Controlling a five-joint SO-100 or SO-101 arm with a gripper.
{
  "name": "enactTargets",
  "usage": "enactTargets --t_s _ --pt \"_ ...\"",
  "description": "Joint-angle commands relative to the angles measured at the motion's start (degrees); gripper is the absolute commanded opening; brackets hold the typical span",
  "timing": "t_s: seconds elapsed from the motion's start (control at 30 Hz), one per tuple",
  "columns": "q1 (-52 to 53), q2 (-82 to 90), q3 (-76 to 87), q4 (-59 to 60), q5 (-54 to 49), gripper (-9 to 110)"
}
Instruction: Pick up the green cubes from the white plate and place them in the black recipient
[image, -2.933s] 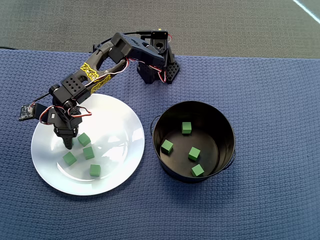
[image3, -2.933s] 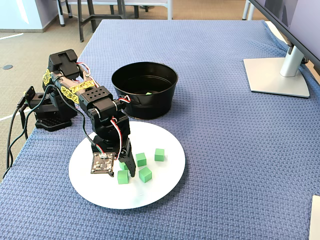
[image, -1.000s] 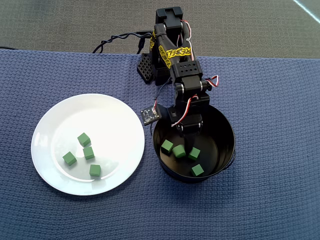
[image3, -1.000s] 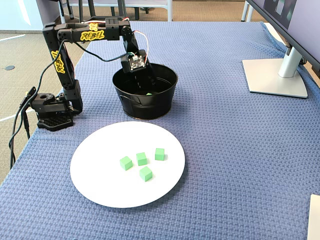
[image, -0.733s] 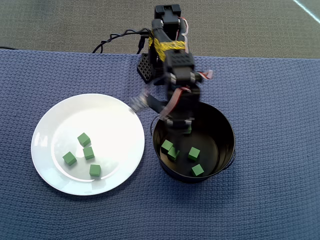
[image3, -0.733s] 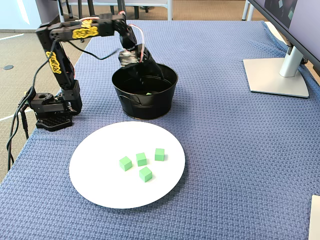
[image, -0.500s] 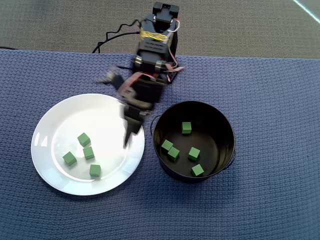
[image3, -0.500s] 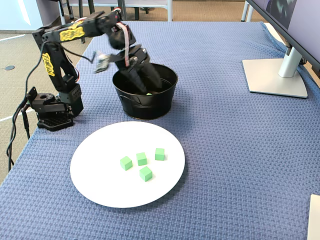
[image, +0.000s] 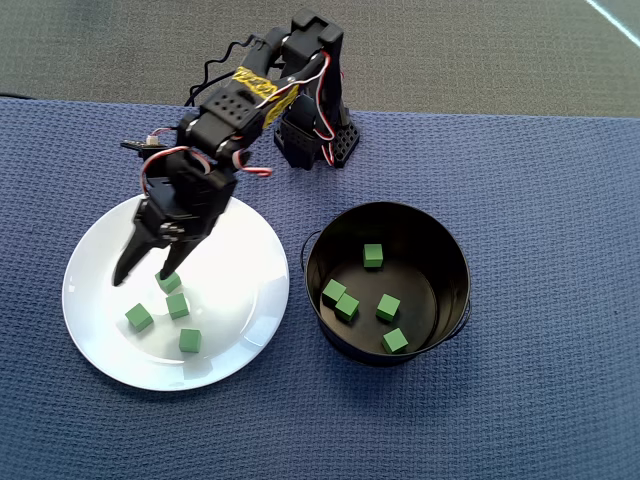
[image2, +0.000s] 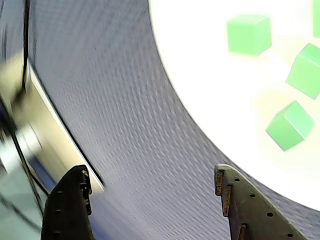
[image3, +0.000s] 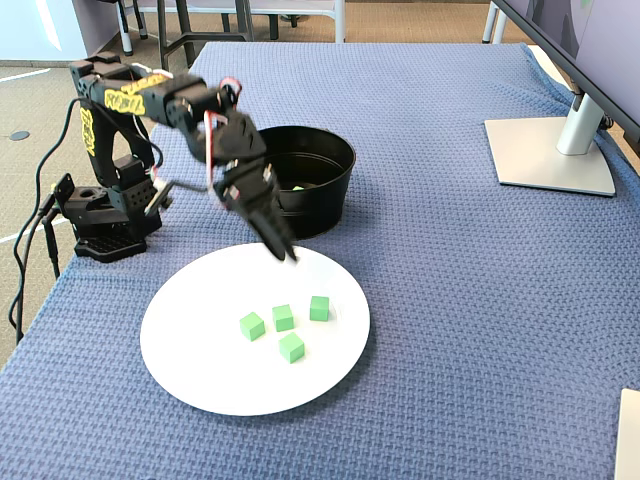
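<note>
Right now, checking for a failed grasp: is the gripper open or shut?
Open: in the wrist view the gripper shows both fingertips far apart, nothing between.

I see a large round glossy white plate (image: 100, 345) lying flat on the blue woven cloth, on the left in the overhead view. Four small matte green cubes sit loosely grouped, apart from one another, on its inner area: one at the top (image: 168, 281), one just below it (image: 178, 305), one to the left (image: 139, 318), and one lowest (image: 190, 340). To the plate's right, just beside it, stands a round black metal pot (image: 452, 262) with tall straight walls and a dark shiny inside. Five more green cubes lie on its floor: one near the far wall (image: 372, 256), two touching at the left (image: 340, 300), one in the middle (image: 388, 307), one nearest (image: 395, 341).
</note>
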Motion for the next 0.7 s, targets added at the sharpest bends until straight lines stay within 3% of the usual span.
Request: enactTargets --t_s 0.0,0.33,0.67 --pt "1.0 -3.0 -4.6 2.8 12.1 28" --pt "-5.7 -12.0 -13.8 13.0 35.9 31" --pt "-14.9 -22.9 -30.8 26.3 42.7 32"
